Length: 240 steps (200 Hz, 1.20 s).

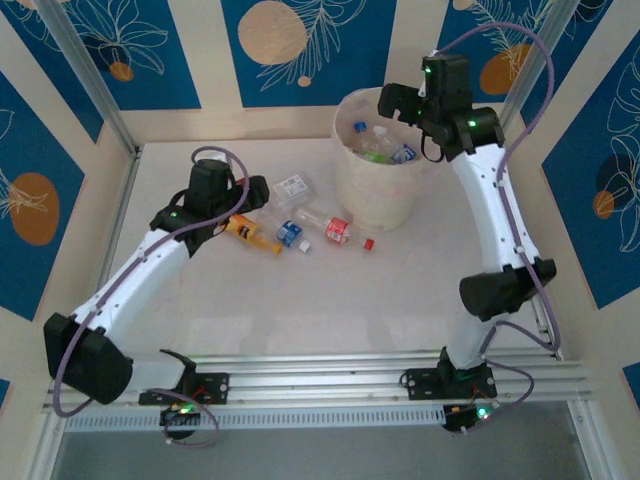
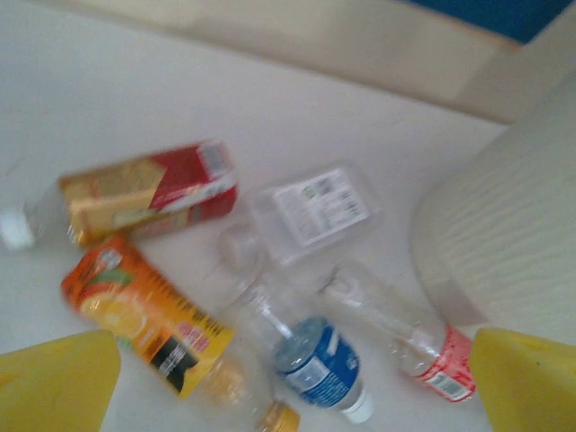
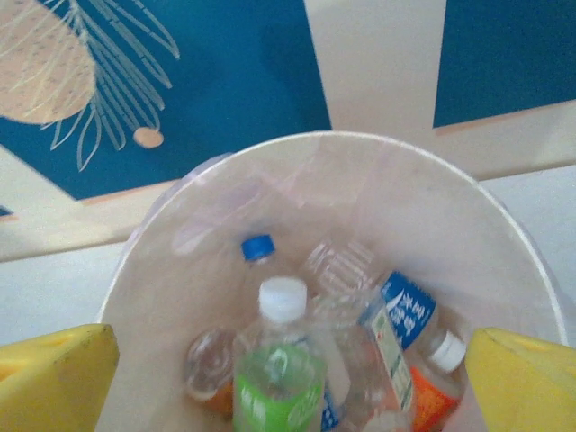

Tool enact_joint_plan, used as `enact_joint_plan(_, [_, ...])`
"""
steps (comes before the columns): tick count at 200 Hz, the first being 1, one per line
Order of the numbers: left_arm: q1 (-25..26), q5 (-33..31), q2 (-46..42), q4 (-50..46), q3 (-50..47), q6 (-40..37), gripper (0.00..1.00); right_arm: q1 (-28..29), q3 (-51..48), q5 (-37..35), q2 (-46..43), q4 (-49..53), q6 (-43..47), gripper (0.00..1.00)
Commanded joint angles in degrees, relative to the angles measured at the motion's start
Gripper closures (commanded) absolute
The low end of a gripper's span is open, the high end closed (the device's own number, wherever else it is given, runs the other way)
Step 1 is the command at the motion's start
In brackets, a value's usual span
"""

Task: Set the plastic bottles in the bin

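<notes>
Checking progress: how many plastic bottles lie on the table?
5, beside the round white bin: red-and-tan-labelled bottle, orange-labelled bottle, crushed white-labelled bottle, blue-labelled bottle, red-labelled bottle nearest the bin; others possibly hidden.

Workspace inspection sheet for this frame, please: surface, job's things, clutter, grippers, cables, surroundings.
Surface: white table, no stains seen.
Job's things: bin at the far side holds several bottles, including a green bottle. Five lie on the table to its left: orange bottle, blue bottle, red bottle, red-and-tan bottle, clear flattened bottle.
Clutter: nothing seen.
Grippers: left gripper open above the loose bottles; right gripper open above the bin; neither holds anything.
Cables: purple left cable and right cable loop off the arms.
Surroundings: blue leaf-print panels, metal posts.
</notes>
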<state>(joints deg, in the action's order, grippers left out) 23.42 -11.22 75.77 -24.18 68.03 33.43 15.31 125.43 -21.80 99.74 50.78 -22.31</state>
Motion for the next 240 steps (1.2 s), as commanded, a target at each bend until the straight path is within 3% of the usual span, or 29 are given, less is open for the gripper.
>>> enact_joint_plan(1, [-1.1,-2.2,2.3,-4.3,0.3,8.9,0.01,0.5,-3.0,3.9,-3.2,6.5,-1.6,0.01])
enact_joint_plan(48, [-3.2,-1.9,9.2,-2.2,-1.9,16.1,0.01,2.2,-14.6,0.9,-10.3,9.4,-4.6,0.01])
enact_joint_plan(119, [-5.2,-1.0,18.8,0.7,-1.6,19.9,0.04,4.3,-24.9,-2.6,-16.3,9.4,-6.4,0.01])
enact_joint_plan(149, [-5.9,-1.6,20.7,1.2,-1.8,21.1,0.14,4.9,-26.3,-2.7,-16.9,9.1,-7.0,0.01])
enact_joint_plan(240, [-8.3,0.3,26.3,4.0,-1.6,23.3,0.25,6.7,-26.3,-3.0,-17.4,8.5,-7.9,0.01])
